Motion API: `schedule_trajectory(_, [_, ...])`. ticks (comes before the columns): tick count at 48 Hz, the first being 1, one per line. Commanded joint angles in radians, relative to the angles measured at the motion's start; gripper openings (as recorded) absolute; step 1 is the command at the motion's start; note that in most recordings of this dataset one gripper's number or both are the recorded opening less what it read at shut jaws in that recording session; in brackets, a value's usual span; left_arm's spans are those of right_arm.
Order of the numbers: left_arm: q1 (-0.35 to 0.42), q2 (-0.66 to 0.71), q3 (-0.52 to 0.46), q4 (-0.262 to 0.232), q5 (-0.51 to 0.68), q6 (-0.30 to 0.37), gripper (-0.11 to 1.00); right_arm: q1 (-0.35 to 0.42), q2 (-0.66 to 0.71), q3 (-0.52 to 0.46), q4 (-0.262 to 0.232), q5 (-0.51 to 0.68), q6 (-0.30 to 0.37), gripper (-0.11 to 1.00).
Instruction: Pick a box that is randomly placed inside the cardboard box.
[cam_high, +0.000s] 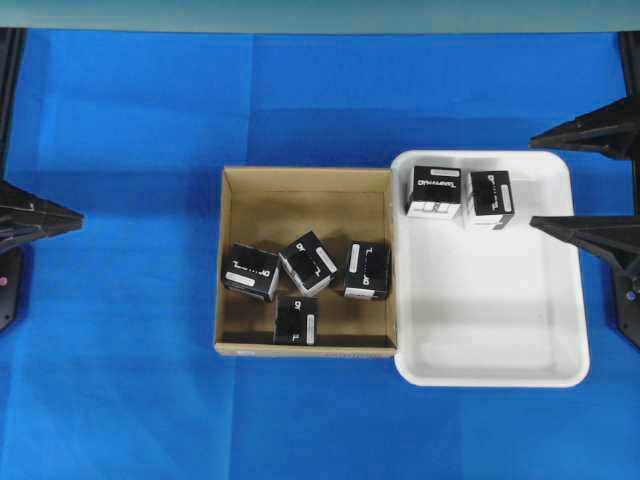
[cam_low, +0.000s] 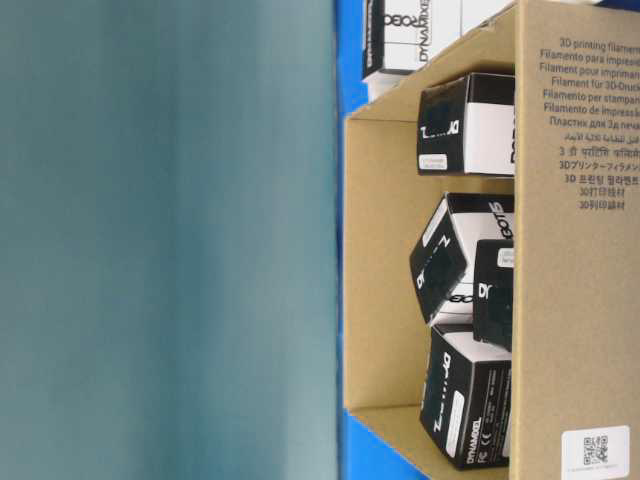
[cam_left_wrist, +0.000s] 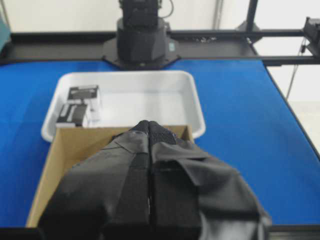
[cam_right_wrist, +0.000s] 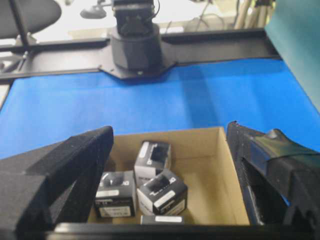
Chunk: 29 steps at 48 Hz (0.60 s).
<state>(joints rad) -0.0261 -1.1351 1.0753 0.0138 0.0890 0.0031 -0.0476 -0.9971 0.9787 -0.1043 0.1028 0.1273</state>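
- A shallow brown cardboard box (cam_high: 232, 262) is seen on the blue table cover (cam_high: 110, 380), touching the left side of a white plastic tray (cam_high: 500, 340).
- Four small black boxes are found inside the cardboard box: one by the left wall (cam_high: 250, 272), one tilted in the middle (cam_high: 308, 264), one by the right wall (cam_high: 367, 271), and one against the near wall (cam_high: 296, 320).
- Two more black boxes (cam_high: 434, 191) (cam_high: 490, 198) are lodged side by side in the tray's far left corner.
- The left gripper (cam_left_wrist: 149, 129) is seen with its fingertips pressed together, nothing between them, above the blue table cover to the left of the cardboard box.
- The right gripper (cam_right_wrist: 170, 150) is spread wide, holding nothing, its fingers (cam_right_wrist: 75, 160) framing the cardboard box.
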Motion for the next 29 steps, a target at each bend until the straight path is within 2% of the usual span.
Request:
schedule_trajectory(1, [0.002,0.006,-0.014,0.002,-0.011,-0.003,-0.07,-0.003,0.005,-0.002,-0.002,-0.008,0.000,0.95])
schedule_trajectory(13, [-0.003,0.017,-0.009,0.003,-0.006,-0.017,-0.07,-0.003,0.000,-0.002,-0.002,-0.018,-0.008,0.95])
schedule_trajectory(29, [-0.011,0.014,-0.011,0.003,-0.011,-0.018,-0.07,-0.002,0.005,0.002,-0.002,-0.009,-0.051,0.95])
